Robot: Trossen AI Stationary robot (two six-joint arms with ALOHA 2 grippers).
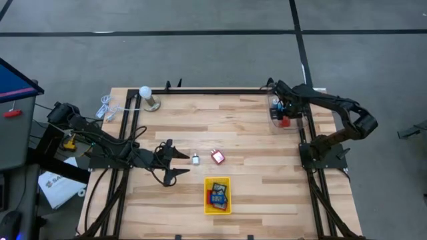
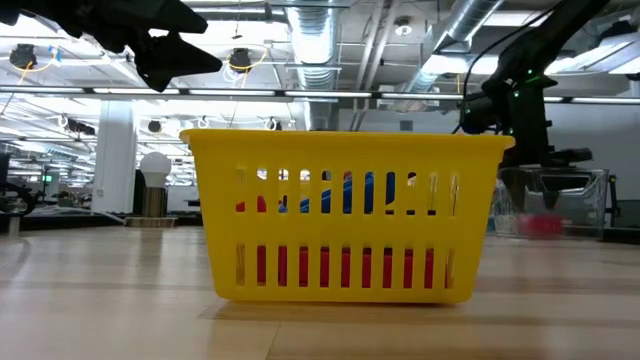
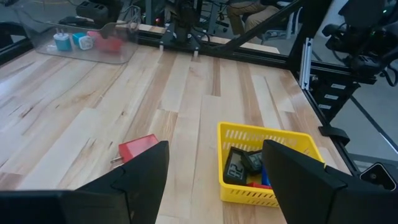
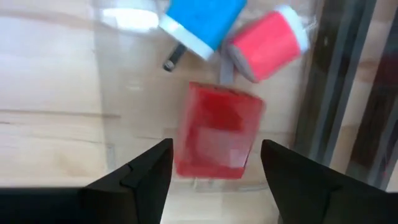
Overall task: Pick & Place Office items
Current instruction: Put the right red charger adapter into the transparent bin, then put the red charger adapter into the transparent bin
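A small red block [image 1: 217, 157] [image 3: 138, 148] and a tiny white piece [image 1: 195, 159] lie flat on the wooden table. My left gripper [image 1: 176, 163] [image 3: 214, 180] hovers open just left of them, its fingers pointing toward the table's right. The yellow tray [image 1: 217, 195] [image 3: 268, 165] [image 2: 340, 215] stands near the near edge and holds several blue, black and red pieces. My right gripper [image 1: 280, 110] [image 4: 214, 177] is open above a clear container [image 1: 283, 115] [image 2: 555, 205]. In that container lie a red block [image 4: 217, 130], a blue piece [image 4: 202, 22] and a red, white-capped piece [image 4: 267, 43].
A white ball on a metal stand [image 1: 148, 97] [image 2: 153, 185] sits at the far left corner, with white cables [image 1: 107, 107] beside it. Black frame rails [image 1: 220, 90] run along the table's far, left and right edges. Bare wood lies between the tray and the clear container.
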